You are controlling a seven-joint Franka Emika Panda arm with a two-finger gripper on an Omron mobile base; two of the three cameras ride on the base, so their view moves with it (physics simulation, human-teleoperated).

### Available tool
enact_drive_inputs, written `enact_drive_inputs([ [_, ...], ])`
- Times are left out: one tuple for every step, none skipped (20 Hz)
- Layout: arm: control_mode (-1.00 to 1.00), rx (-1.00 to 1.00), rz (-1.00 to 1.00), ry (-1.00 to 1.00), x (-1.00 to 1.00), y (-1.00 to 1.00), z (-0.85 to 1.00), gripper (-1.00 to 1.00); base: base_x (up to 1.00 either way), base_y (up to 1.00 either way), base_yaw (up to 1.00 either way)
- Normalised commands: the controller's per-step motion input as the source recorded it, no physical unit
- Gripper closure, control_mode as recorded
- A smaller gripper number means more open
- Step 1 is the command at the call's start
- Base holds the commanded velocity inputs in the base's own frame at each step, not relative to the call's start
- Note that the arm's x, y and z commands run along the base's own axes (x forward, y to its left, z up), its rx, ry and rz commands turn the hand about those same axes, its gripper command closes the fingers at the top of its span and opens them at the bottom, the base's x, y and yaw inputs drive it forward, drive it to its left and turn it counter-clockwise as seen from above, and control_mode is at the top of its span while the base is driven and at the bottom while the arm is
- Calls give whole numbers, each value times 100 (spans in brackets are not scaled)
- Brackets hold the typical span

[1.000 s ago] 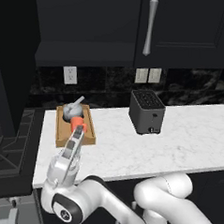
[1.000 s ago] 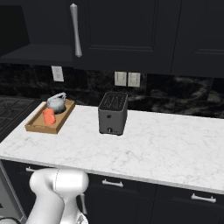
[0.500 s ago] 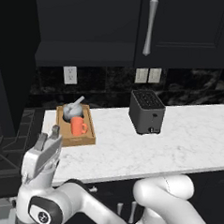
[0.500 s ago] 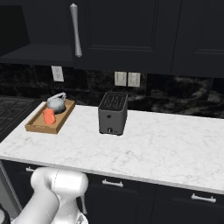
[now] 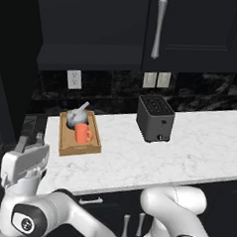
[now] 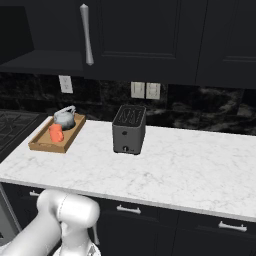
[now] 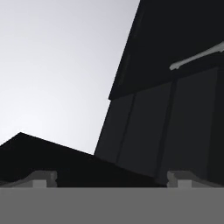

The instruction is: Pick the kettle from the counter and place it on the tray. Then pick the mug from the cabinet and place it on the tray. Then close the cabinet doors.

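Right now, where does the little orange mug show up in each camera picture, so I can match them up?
Left base view: the mug stands in the tray, left of centre, just in front of the kettle.
Right base view: the mug is at the left, in the tray, near the kettle.
Hand view: dark cabinet panels, no mug.
Shared landmark: the toaster, right of the tray in both base views.

counter (image 5: 188, 144): white marble look with grey veining, smooth
tray (image 5: 64, 147): light-brown wood, matt
kettle (image 6: 64, 118): grey metal, soft sheen
mug (image 5: 82, 133): orange-red, smooth, like glazed ceramic
toaster (image 5: 155, 119): dark grey, matt casing
cabinet doors (image 6: 145, 35): near-black panels, matt
bar handle (image 5: 157, 28): silver metal, brushed look
backsplash (image 6: 200, 105): black stone, glossy
gripper (image 5: 32, 144): pale grey, plastic-like, matt
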Motion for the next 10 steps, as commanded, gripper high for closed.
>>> enact_drive_inputs([
  [-100,-7,0,8,38,46,-11,-100,0,0,0],
  [-100,-6,0,9,38,46,-10,-100,0,0,0],
  [-100,-6,0,8,39,46,-7,-100,0,0,0],
  [-100,-7,0,9,40,48,-7,-100,0,0,0],
  [-100,-7,0,9,41,48,-7,-100,0,0,0],
  [-100,-8,0,9,42,49,-9,-100,0,0,0],
  [-100,-8,0,8,38,48,-10,-100,0,0,0],
  [-100,-8,0,8,36,48,-11,-100,0,0,0],
  [-100,-9,0,7,33,47,-12,-100,0,0,0],
  [-100,-9,0,6,32,48,-13,-100,0,0,0],
])
